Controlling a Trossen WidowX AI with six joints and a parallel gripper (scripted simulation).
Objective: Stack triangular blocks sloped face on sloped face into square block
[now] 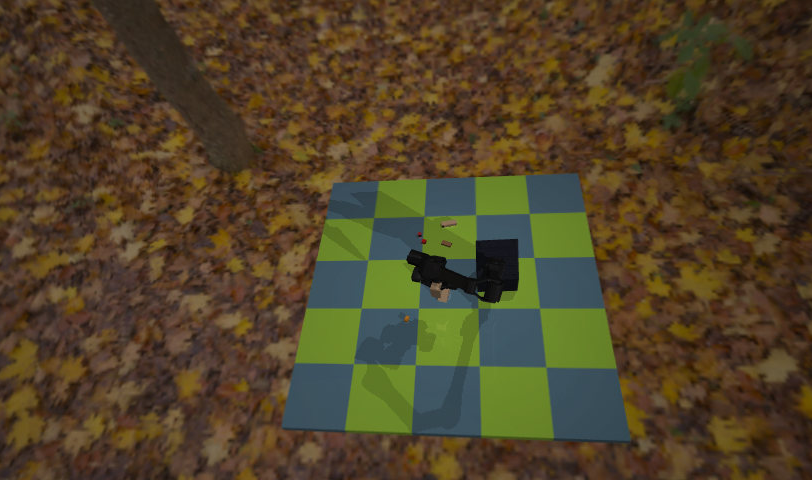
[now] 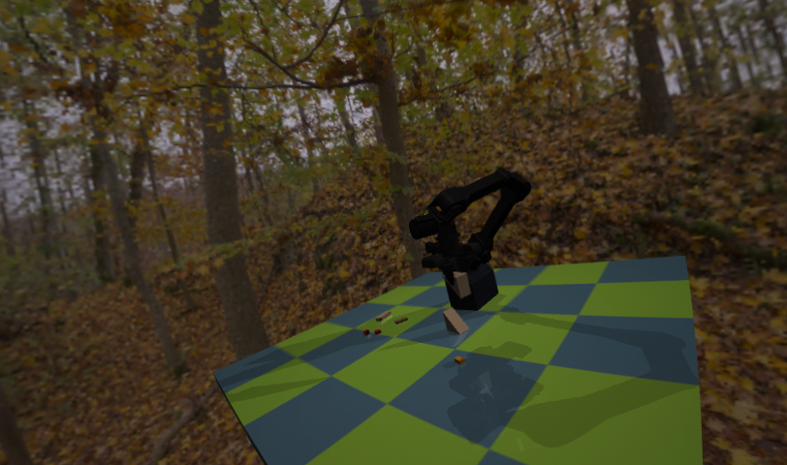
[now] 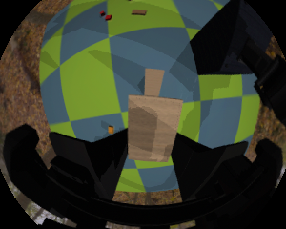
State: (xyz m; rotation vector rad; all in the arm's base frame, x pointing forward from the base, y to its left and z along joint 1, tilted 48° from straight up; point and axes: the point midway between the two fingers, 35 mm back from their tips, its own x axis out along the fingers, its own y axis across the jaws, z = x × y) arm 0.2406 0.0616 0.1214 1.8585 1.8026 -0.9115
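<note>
You've got open air between the held block (image 2: pixel 461 284) (image 3: pixel 154 129) and the lower wedge (image 2: pixel 455 322) (image 3: pixel 153 82); they're apart. Dark base box (image 1: pixel 497 255) (image 2: pixel 474 288) (image 3: pixel 224 48) stands near the wedge, blocking that side. Orange bit (image 1: pixel 406 318) (image 2: pixel 459 359) (image 3: pixel 111 129) sits on the opposite side, low. Two red bits and two flat tan pieces lie farther off; you can pass above all four.

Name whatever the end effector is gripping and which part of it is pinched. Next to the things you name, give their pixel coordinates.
A triangular wooden block (image 2: pixel 461 284) (image 3: pixel 154 129), held above the table: the end effector's (image 2: pixel 457 270) (image 3: pixel 152 135) fingers pinch it by two opposite sides.
</note>
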